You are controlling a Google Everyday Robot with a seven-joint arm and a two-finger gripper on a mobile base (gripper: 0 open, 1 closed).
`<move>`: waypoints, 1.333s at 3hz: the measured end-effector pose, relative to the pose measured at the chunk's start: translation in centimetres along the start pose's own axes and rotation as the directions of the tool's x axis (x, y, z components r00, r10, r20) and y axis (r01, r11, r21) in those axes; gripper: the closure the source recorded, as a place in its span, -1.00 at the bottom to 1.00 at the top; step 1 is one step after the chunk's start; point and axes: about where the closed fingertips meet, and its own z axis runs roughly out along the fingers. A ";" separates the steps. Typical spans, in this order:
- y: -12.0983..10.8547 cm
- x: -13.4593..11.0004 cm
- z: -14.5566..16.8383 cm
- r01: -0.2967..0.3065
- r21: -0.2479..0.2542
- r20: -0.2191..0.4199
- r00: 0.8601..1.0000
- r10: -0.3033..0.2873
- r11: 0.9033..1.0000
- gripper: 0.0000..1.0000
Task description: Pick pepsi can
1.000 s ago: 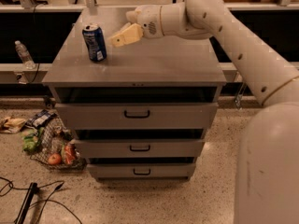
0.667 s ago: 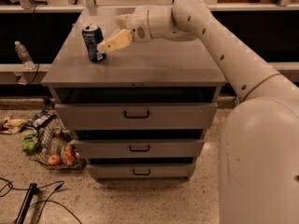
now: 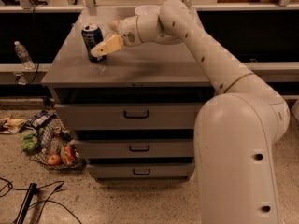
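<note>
Since a second ago my gripper (image 3: 97, 52) has swung left across the top of the grey cabinet (image 3: 140, 65) and now sits right against the pepsi can (image 3: 92, 37). Its tan tip overlaps the can's lower right side. The gripper is apart, not clamped on the can.

The pepsi can stands upright on the cabinet top, toward its left edge, dark blue with a silver rim. My white arm (image 3: 210, 55) reaches over the cabinet from its right side and crosses the back of the top. It partly hides a white bowl (image 3: 145, 8) at the cabinet's back edge. Nothing stands between the bowl and the can except my own wrist.

Left of the cabinet, on a lower ledge, a clear water bottle (image 3: 22, 53) stands well apart from the can. On the floor at the cabinet's left foot lies a mesh bag (image 3: 52, 149) of fruit and packets, with dark cables (image 3: 28, 203) in front of it. Three drawers (image 3: 136, 116) fill the cabinet's front, the top one slightly ajar.
</note>
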 end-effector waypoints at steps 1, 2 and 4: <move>-1.4 1.3 0.9 -0.016 0.021 -0.015 1.000 0.016 1.000 -1.00; -1.7 1.8 3.1 -0.025 0.003 -0.011 1.000 0.025 1.000 -0.97; -0.6 -0.2 6.4 0.027 -0.071 0.035 0.999 -0.025 0.997 0.09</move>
